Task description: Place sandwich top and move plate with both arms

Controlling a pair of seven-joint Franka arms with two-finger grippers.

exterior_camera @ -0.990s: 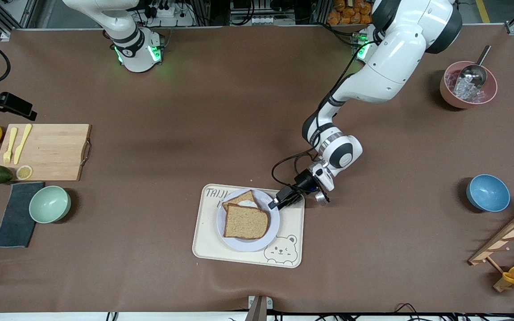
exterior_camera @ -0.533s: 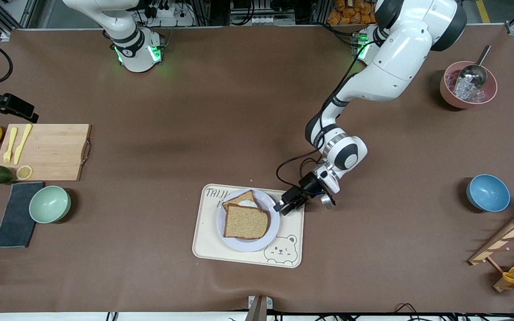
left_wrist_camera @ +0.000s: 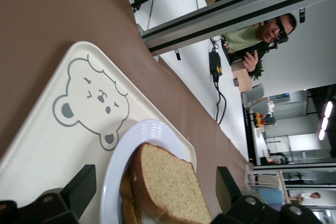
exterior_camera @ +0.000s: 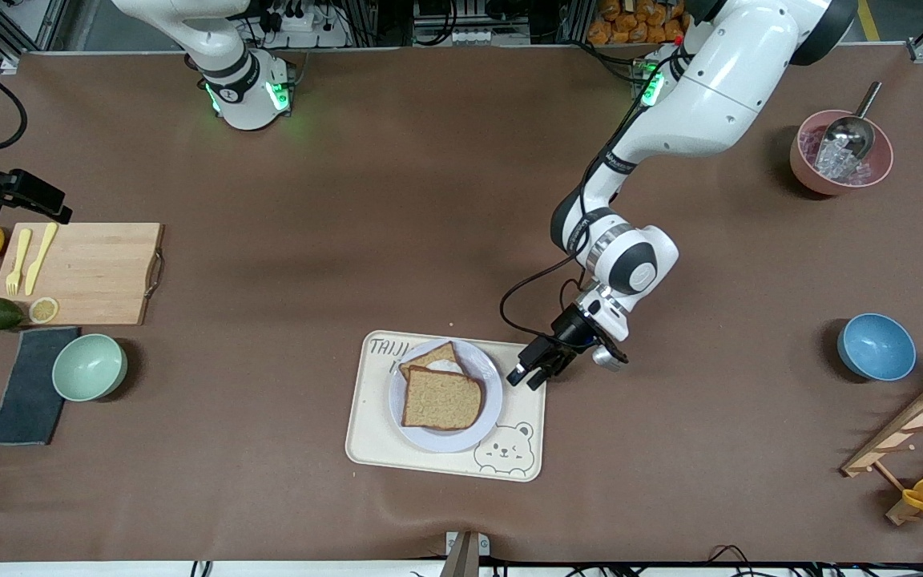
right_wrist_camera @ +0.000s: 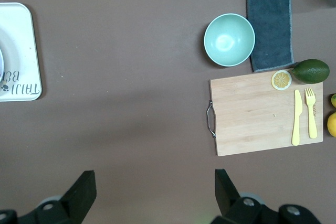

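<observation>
One hand point(exterior_camera: 527, 377) — the left, wide open — has backed off the plate point(exterior_camera: 490, 397), toward the tray's point(exterior_camera: 365, 449) edge.

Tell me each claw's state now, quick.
Left claw: open, empty, over the tray edge beside the plate.
Right claw: open, empty, waiting.

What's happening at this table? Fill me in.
The sandwich top already lies on the egg slice on the plate, which sits on the bear tray. The left hand, open and empty, is over the tray's edge toward the left arm's end, just off the plate's rim. The right hand waits, open, up over bare table near the cutting board. The plate is not yet gripped.
</observation>
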